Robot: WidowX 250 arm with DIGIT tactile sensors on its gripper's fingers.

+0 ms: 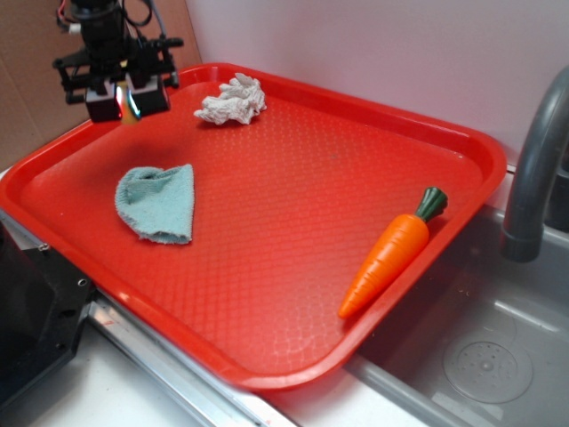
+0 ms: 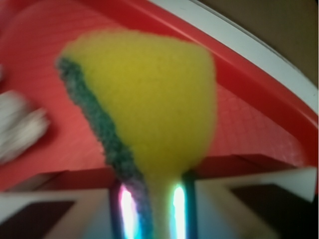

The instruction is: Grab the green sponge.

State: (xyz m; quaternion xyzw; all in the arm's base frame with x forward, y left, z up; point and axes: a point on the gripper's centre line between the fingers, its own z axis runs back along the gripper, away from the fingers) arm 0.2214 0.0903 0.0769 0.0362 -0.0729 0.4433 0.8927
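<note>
In the wrist view the green sponge (image 2: 154, 109), a yellow foam block with a dark green scouring layer down its left side, fills the middle of the frame. Its lower end is pinched between the jaws of my gripper (image 2: 152, 206), which is shut on it. From the exterior view my gripper (image 1: 127, 102) hangs above the far left corner of the red tray (image 1: 293, 258), clear of its floor. There only a sliver of the sponge (image 1: 131, 109) shows between the fingers.
On the tray lie a light-teal terry cloth (image 1: 158, 202) at the left, a white knobbly rag (image 1: 233, 100) at the back, and a toy carrot (image 1: 392, 252) at the right. A grey faucet (image 1: 533, 169) and a sink basin (image 1: 480, 356) stand to the right.
</note>
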